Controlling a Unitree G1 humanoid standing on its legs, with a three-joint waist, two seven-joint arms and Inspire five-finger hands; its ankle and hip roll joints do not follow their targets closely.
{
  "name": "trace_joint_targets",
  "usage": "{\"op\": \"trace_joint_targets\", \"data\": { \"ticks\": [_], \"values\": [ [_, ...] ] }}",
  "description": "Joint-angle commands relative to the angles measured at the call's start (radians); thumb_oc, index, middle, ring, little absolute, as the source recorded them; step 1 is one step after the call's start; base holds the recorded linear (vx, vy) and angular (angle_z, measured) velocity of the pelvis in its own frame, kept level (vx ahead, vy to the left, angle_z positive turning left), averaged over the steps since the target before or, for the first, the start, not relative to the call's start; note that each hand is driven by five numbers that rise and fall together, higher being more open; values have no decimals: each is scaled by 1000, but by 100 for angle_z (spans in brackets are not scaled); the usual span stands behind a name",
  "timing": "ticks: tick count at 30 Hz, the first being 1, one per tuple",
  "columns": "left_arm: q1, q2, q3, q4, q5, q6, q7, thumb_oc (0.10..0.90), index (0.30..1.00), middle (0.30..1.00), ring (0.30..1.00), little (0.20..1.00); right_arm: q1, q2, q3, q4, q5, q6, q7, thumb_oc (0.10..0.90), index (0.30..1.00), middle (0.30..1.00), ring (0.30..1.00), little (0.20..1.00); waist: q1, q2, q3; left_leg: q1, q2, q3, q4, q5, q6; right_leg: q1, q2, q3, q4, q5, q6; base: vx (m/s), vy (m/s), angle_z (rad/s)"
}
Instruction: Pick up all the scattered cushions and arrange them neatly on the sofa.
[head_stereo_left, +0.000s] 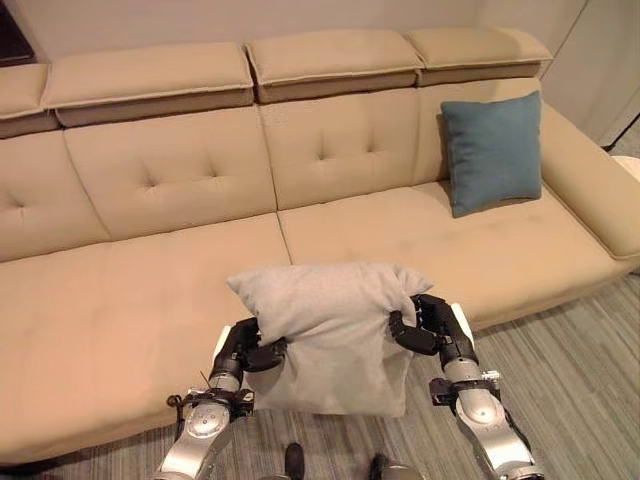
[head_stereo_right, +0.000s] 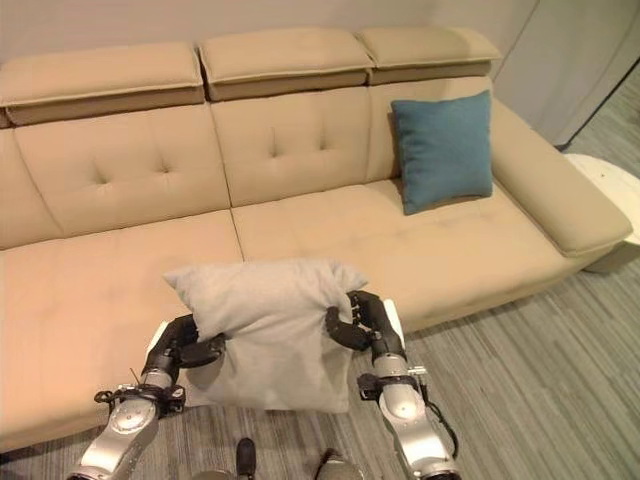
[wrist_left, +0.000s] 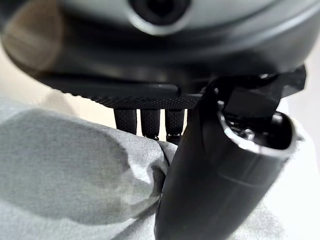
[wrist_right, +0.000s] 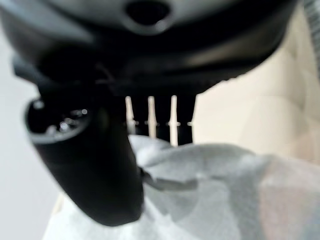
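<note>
I hold a light grey cushion (head_stereo_left: 335, 330) in both hands, in front of the beige sofa (head_stereo_left: 150, 290) near its front edge. My left hand (head_stereo_left: 245, 348) pinches the cushion's left side and my right hand (head_stereo_left: 425, 325) pinches its right side. In the left wrist view the thumb (wrist_left: 220, 170) presses into the grey cushion (wrist_left: 75, 165); in the right wrist view the thumb (wrist_right: 95, 160) does the same on the grey cushion (wrist_right: 215, 195). A teal cushion (head_stereo_left: 493, 150) leans upright against the sofa's back at the right end.
The sofa's right armrest (head_stereo_left: 595, 180) runs forward on the right. A grey striped carpet (head_stereo_left: 580, 370) lies before the sofa. A white round object (head_stereo_right: 612, 190) stands on the floor beyond the armrest.
</note>
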Motion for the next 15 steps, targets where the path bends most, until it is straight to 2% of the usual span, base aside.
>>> {"op": "trace_joint_targets", "data": {
  "ticks": [1,3,4,7,9,13,15],
  "values": [
    [-78,-31,18,-94,23,-124,-21,400,300,300,300,300,-88,-15,-65,-131,43,-122,-30,400,300,300,300,300,-22,-11,-36,2,-4,-61,86,-143,-62,32,81,36,-133,64,-11,186,-101,89],
    [-79,-36,16,-87,23,-123,-28,400,300,300,300,300,-74,-19,-68,-125,44,-123,-27,400,300,300,300,300,-33,-19,-38,7,-13,-82,86,-151,-69,34,98,63,-168,77,-15,198,-150,94],
    [-72,-41,19,-81,24,-125,-40,400,300,300,300,300,-61,-24,-75,-120,48,-122,-22,400,300,300,300,300,-33,-27,-47,15,-19,-95,102,-171,-79,73,97,60,-210,83,-25,196,-180,54],
    [-49,-52,23,-78,16,-122,-46,400,300,300,300,300,-42,-37,-81,-118,49,-118,-13,400,300,300,300,300,-36,-26,-61,20,-9,-98,140,-192,-98,118,103,43,-243,80,-40,179,-181,29],
    [-45,-57,23,-78,7,-120,-47,400,300,300,300,300,-33,-46,-89,-121,52,-119,-9,400,300,300,300,300,-42,-28,-58,-4,-4,-98,210,-208,-118,145,102,26,-259,71,-50,102,-150,33],
    [-55,-73,15,-68,-13,-119,-46,400,300,300,300,300,-28,-67,-102,-124,62,-117,-14,400,300,300,300,300,-49,-36,-41,-98,29,-50,352,-193,-145,179,87,-2,-263,39,-73,43,-61,32],
    [-60,-76,10,-63,-14,-117,-50,400,300,300,300,300,-26,-73,-107,-122,62,-114,-17,400,300,300,300,300,-49,-37,-40,-133,49,-19,341,-192,-139,193,85,-17,-268,27,-78,71,-11,44]
  ]
}}
